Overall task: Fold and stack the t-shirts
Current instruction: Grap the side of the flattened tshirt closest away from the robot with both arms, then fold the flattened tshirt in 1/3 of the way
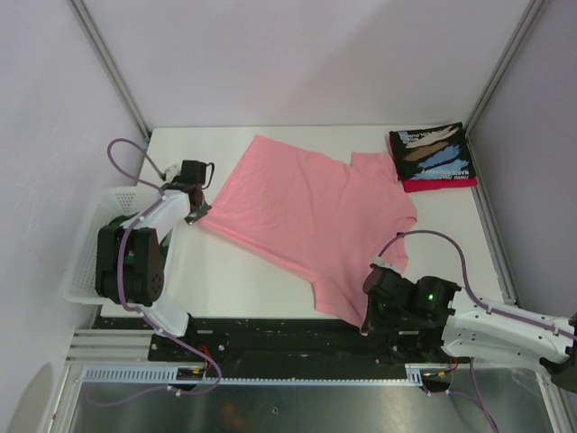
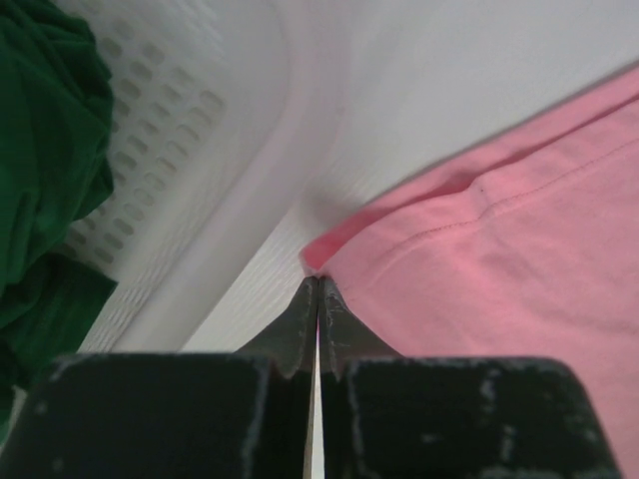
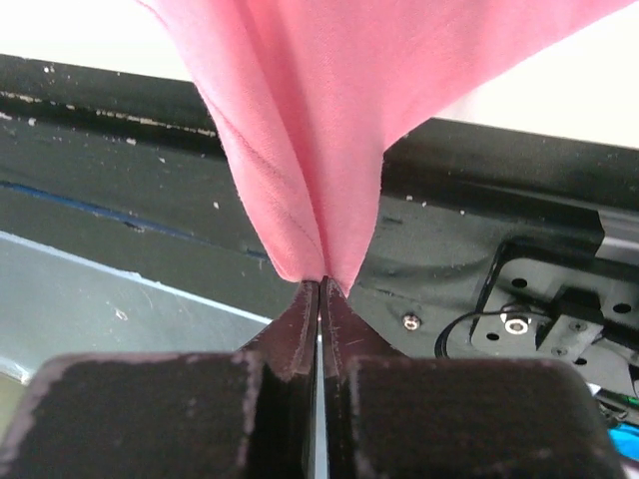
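A light pink t-shirt (image 1: 315, 212) lies spread flat across the middle of the white table. My left gripper (image 1: 196, 215) is shut on its left hem corner (image 2: 318, 257), close to the basket. At the table's near edge my right gripper (image 1: 367, 322) is shut on the near sleeve, and the pink cloth (image 3: 300, 150) rises bunched from its tips. A folded black t-shirt with blue, tan and white streaks (image 1: 431, 152) lies on a folded red one (image 1: 440, 185) at the far right corner. A dark green t-shirt (image 2: 45, 170) is heaped in the basket.
A white slatted plastic basket (image 1: 86, 262) stands on the table's left end beside my left arm. The black base rail (image 1: 270, 334) runs along the near edge under my right gripper. Grey walls and metal posts (image 1: 113, 68) enclose the table.
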Available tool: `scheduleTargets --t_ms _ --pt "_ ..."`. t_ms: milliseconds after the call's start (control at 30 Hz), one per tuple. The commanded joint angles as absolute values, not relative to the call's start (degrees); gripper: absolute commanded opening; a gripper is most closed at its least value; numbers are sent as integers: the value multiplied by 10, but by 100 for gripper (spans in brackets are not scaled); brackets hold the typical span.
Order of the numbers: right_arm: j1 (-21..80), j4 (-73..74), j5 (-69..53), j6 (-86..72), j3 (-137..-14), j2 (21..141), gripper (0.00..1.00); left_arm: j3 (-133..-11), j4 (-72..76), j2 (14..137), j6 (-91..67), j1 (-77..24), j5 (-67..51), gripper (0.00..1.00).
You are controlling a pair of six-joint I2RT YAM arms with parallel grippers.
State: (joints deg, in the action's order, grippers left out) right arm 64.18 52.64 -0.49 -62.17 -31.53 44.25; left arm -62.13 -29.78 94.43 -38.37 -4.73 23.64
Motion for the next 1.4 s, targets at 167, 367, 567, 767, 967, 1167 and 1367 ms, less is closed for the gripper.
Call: scheduleTargets --t_ms 167,367,567,767,967,1167,1367 --pt "643 623 53 -602 -442 482 0 -597 -304 875 -360 -42 274 0" --pt "527 608 80 -508 -506 541 0 -626 -304 913 -357 -54 253 0" --pt "407 557 114 -433 -535 595 0 -687 -304 974 -362 -81 248 0" --pt "326 492 122 -392 -537 654 0 -763 -304 1034 -363 -99 241 0" --pt "266 456 120 -366 -536 687 0 -812 -303 1073 -361 -103 236 0" --pt "233 451 125 -352 -537 706 0 -846 -303 1093 -360 -103 228 0" --pt "214 458 136 -343 -537 707 0 -869 -302 1108 -359 -104 222 0"
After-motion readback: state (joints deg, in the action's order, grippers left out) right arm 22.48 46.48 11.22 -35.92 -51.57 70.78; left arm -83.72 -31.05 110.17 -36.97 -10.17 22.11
